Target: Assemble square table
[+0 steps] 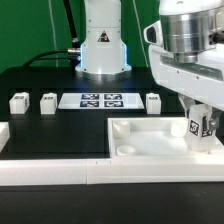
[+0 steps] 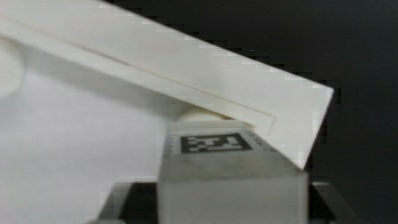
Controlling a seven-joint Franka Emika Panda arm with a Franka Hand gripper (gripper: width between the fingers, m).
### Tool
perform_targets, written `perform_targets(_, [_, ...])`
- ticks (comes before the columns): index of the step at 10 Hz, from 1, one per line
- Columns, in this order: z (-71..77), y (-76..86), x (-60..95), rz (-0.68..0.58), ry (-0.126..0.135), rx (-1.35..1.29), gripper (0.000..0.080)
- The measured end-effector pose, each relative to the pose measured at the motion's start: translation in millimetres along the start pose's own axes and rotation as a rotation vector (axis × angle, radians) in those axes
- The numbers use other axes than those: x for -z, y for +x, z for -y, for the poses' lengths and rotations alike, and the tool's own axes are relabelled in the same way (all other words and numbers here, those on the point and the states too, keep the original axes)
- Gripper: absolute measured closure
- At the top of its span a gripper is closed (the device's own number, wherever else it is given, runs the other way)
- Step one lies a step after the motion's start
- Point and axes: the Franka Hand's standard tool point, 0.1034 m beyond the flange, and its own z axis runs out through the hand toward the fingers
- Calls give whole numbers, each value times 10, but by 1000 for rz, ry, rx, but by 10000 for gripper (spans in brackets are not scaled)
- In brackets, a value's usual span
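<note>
Gripper [image 1: 198, 114]: clamped on a leg block [image 1: 197, 128], held upright for mounting.
Tabletop [image 1: 140, 141]: its 4 o'clock corner is targeted.
Spare legs [image 1: 48, 101]: parked at 11 o'clock.

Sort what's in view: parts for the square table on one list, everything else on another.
For the job: table top; three loose leg blocks; fourth leg block, held in the gripper.
Just lying about: marker board; white border rail.
</note>
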Motion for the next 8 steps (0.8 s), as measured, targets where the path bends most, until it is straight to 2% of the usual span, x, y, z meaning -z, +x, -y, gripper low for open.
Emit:
perform_targets(2, [3,-3,0,-1,2,-46,506])
perform_targets(4, [-6,-38,-18,-17,-8,127,249])
perform_targets(5, [-7,-66,-24,-27,-17,252,249])
perform_targets(6, [-15,-99,-23,-58,-46,458,170])
perform_targets(8, [-16,-108,-32,-55,-50,586,154])
